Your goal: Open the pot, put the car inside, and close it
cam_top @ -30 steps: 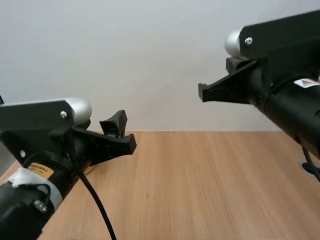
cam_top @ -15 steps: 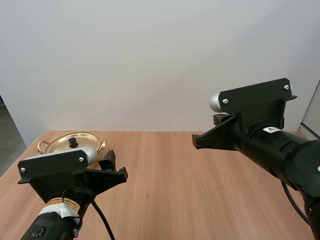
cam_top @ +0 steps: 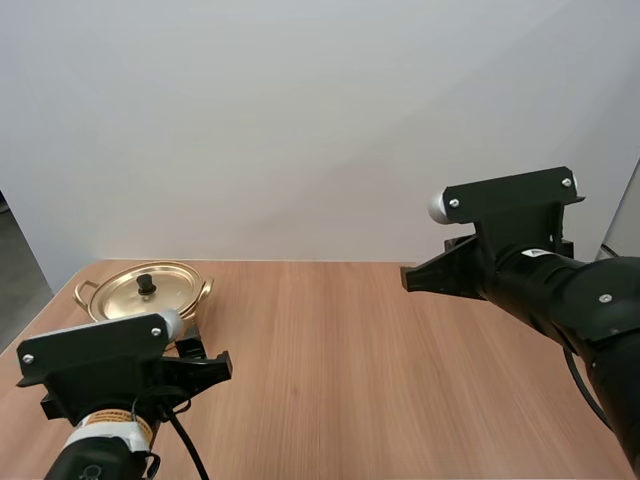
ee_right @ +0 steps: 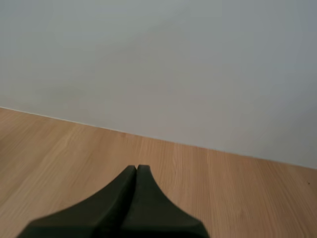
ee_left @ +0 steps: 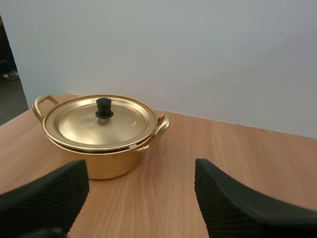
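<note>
Left wrist view: pot (ee_left: pixel 116 166) stands ahead of left end effector (ee_left: pixel 140 173).

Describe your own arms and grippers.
Both arms are black and cylindrical, each with a flat plate fixed by silver screws. The left arm wears a yellow label band, the right arm a white sticker. The left gripper and right gripper have black wedge fingers.

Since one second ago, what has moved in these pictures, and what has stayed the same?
Both arms drew away from the high camera. The left end effector sank lower in that view, uncovering the round golden metal pot on the light wooden table; the right end effector sank lower too. Nothing was grasped or released. Unchanged: left open, right shut, golden lid with black knob on the pot.
</note>
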